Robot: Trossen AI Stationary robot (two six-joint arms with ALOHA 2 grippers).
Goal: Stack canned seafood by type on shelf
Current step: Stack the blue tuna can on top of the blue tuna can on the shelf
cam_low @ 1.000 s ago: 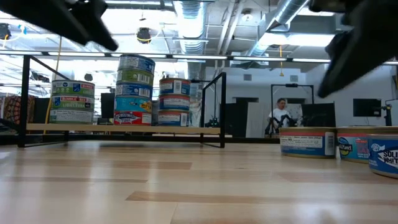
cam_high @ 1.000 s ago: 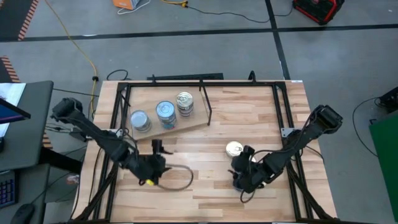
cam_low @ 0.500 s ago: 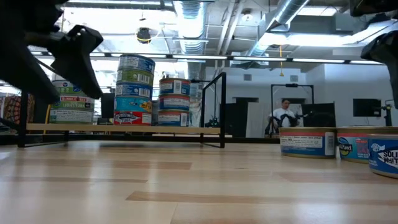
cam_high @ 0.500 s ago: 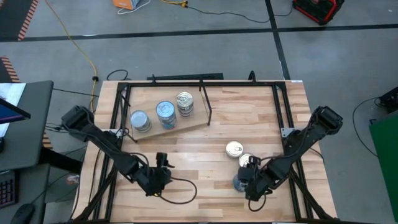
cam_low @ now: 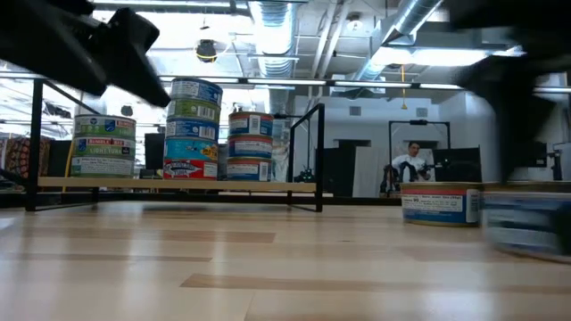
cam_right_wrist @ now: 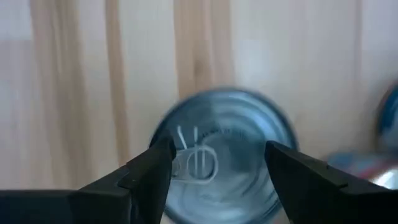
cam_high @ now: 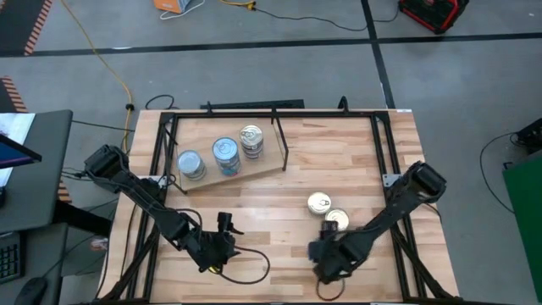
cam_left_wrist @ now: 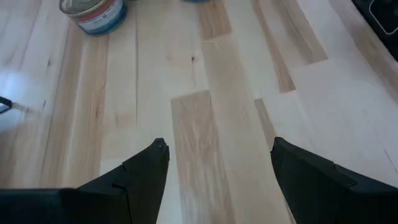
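On the shelf (cam_high: 254, 174), a light board at the far left, stand three stacks of canned seafood (cam_high: 225, 156); the low view shows them (cam_low: 193, 129) as piled tins. Three more tins sit on the tabletop at the right: a gold-lidded one (cam_high: 318, 202), another (cam_high: 336, 220), and a silver-lidded one (cam_right_wrist: 224, 124). My right gripper (cam_right_wrist: 219, 148) hangs open just above that silver lid, pointing steeply down, a finger over each side of the rim. In the high view it (cam_high: 326, 254) hides this tin. My left gripper (cam_left_wrist: 219, 146) is open over bare wood near the front left (cam_high: 222, 241).
A black rod frame (cam_high: 279, 135) rises around the shelf and along the table's sides. A cable loop (cam_high: 250, 263) lies by the left gripper. Far ahead of the left gripper's fingers a tin (cam_left_wrist: 93, 11) stands on the wood. A person (cam_low: 409, 165) sits in the room behind.
My right gripper has gone toward the table's near edge, tipped to point more steeply down and rolled, ending over the silver-lidded tin. My left gripper has gone down and toward the near edge, staying open.
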